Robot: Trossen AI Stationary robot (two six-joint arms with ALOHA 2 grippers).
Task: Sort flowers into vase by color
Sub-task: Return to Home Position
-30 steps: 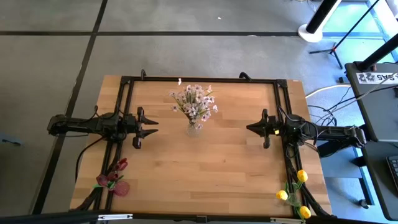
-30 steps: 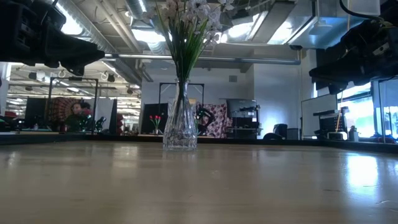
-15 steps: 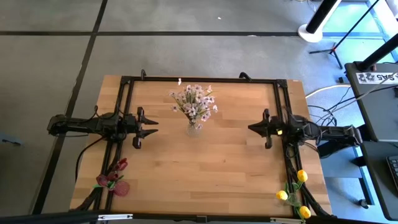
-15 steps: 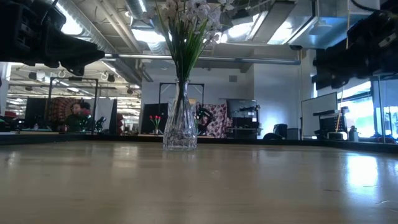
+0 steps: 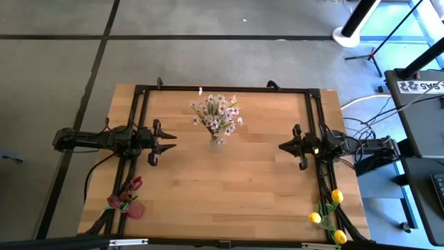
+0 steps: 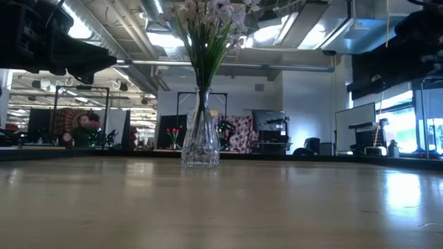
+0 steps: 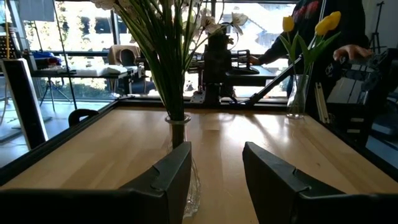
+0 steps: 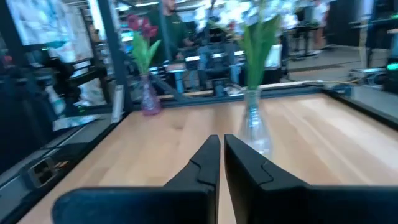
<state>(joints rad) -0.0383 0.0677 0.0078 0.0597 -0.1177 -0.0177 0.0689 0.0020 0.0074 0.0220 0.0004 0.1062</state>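
Pale wood of the table lies open between the arms in the high view, and the only change is on the right. The right gripper has slid back toward its own rail since a second ago and its arm has folded shorter, while the left gripper sits just where it was by the left rail. The white-pink spray stands in the centre vase. The red tulips are at the picture's lower left corner and the yellow tulips at its lower right, and none of them has shifted. In the low view the right arm shows higher and nearer the picture's edge than before, and the centre vase has not moved. The left wrist view shows the left gripper with its fingers apart and nothing between them. The spray's vase stands close ahead, and the yellow tulips stand in their own glass vase across the table, with a person's hand in the room behind. The right wrist view shows the right gripper with its fingers almost together and empty, and beyond it the red tulips in a small vase. With each colour in its own vase and both grippers empty, the sorting looks finished, and I judge this retreat to be the last move.
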